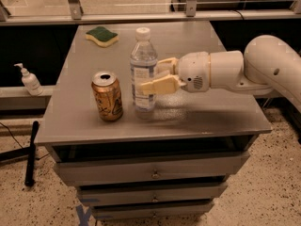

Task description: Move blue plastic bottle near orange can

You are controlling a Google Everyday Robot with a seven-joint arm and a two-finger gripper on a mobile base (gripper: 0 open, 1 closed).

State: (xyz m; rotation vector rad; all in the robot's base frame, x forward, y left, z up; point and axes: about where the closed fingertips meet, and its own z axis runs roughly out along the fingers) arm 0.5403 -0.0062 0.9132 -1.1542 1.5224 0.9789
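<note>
The blue plastic bottle (142, 55) stands upright on the grey counter (211, 108), just right of the orange can (107, 97). The claw (150, 75), reaching in from the right, clasps the bottle's label. A sponge (102, 35) lies behind.

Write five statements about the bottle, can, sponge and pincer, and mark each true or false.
1. The bottle is upright, right of the can in the picture. True.
2. The can lies on its side. False: it stands upright, open top facing up.
3. The pincer grips the bottle at its label, one finger on each side. True.
4. The sponge sits between bottle and can. False: it lies behind both, near the far edge of the table.
5. The bottle's cap is off. False: the white cap is on.
</note>
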